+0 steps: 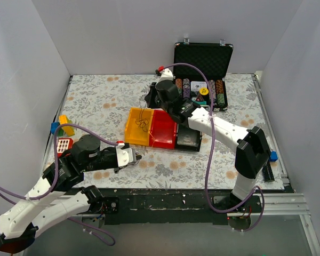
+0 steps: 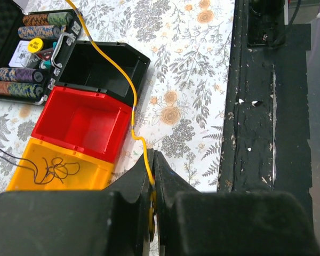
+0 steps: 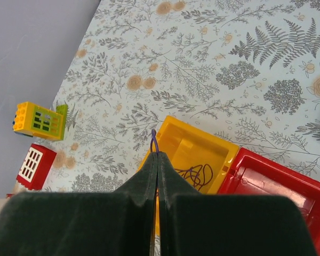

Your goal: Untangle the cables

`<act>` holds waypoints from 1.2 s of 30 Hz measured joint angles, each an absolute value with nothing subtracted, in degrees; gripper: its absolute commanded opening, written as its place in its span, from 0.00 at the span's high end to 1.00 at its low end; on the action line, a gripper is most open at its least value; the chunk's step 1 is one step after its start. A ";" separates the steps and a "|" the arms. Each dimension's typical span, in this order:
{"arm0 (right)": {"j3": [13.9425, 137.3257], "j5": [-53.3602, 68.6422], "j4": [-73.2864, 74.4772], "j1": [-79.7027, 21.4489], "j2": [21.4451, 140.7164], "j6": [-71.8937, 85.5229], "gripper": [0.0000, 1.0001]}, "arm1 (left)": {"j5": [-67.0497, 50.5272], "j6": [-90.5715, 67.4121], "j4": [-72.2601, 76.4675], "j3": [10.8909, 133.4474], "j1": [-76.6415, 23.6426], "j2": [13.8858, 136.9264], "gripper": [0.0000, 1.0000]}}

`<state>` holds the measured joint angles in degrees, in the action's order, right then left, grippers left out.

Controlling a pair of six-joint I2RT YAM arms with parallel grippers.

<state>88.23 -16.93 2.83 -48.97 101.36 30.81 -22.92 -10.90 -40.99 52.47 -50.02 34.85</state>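
Note:
A thin yellow cable (image 2: 117, 69) runs from between my left gripper's (image 2: 153, 160) jaws, up over the black bin (image 2: 104, 64) and out of the top of the left wrist view. That gripper (image 1: 135, 157) is shut on it, high over the table in front of the bins. My right gripper (image 3: 157, 154) is shut on a dark purple cable (image 3: 153, 140), a small loop of which sticks out past the tips. It hangs above the yellow bin (image 3: 224, 149), where the rest of the purple cable (image 3: 194, 176) lies coiled. The top view shows this coil (image 1: 143, 124) below the right gripper (image 1: 149, 98).
A red bin (image 1: 164, 129) and the black bin (image 1: 188, 140) stand in a row right of the yellow bin (image 1: 132, 128). An open case of poker chips (image 1: 202, 80) is behind them. Toy blocks (image 1: 64, 128) sit at the left edge. White walls enclose the table.

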 measured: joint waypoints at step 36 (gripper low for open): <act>83.15 -8.34 6.44 -48.27 105.93 34.24 0.16 | -23.51 -12.29 -33.74 59.13 -50.02 42.00 1.00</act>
